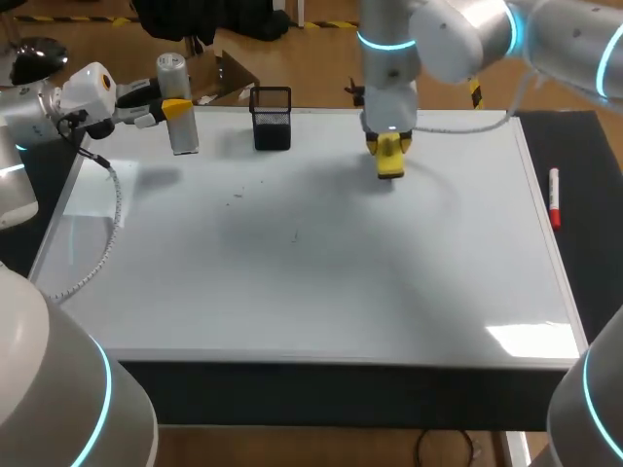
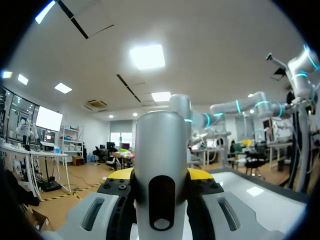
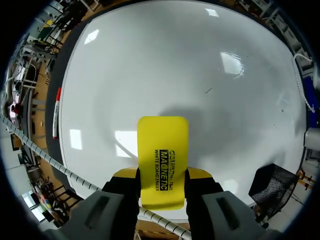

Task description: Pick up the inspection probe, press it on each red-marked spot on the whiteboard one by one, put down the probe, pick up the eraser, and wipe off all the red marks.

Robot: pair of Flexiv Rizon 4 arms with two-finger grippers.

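My left gripper (image 1: pixel 175 109) is shut on the silver cylindrical inspection probe (image 1: pixel 178 102), held upright above the whiteboard's far left corner. In the left wrist view the probe (image 2: pixel 156 170) stands between the yellow fingertips (image 2: pixel 120 175). Over the far middle of the whiteboard (image 1: pixel 311 263), my right gripper (image 1: pixel 389 148) is shut on the yellow eraser (image 1: pixel 390 161). The right wrist view has the eraser (image 3: pixel 162 160) sticking out between the fingers, just above the board (image 3: pixel 200 80). No red marks show on the board, only faint dark specks (image 1: pixel 295 236).
A black mesh pen holder (image 1: pixel 272 118) stands at the board's far edge between the two grippers. A red marker (image 1: pixel 554 197) lies on the dark mat right of the board. A corrugated cable (image 1: pixel 102 238) hangs from my left arm over the board's left edge.
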